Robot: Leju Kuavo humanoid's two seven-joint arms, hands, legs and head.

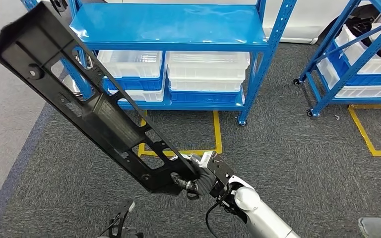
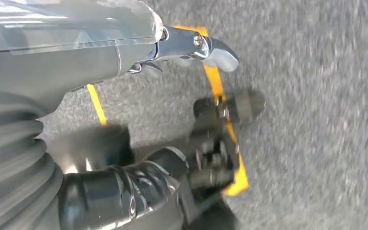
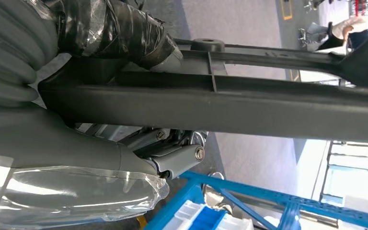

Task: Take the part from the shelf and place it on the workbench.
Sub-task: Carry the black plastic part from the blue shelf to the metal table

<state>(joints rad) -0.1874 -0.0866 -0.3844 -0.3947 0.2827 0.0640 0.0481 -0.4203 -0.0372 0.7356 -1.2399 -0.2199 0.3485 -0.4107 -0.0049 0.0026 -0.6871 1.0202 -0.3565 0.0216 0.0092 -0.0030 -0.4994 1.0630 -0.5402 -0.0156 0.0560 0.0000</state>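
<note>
The right hand (image 1: 198,179) has its fingers (image 3: 124,33) clamped on one end of the long black part (image 1: 87,101). It looks stiff and hard, and held by the end it may tip. The left hand (image 2: 206,143) holds nothing, fingers loosely apart.

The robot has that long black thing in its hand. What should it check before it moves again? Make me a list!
1. Is the part held? The right hand grips one end of the long black part: ok.
2. Is the hold steady? It holds only the end, and the rest sticks far out: cannot tell.
3. Is the part off the shelf? It hangs in front of the blue shelf, over the carpet: ok.
4. Will the far end miss the shelf post when swung? It looks close: cannot tell.
5. Is the workbench in sight? Cannot tell where it is.
6. Is the left hand free? It holds nothing, hanging over the floor: ok.
</note>
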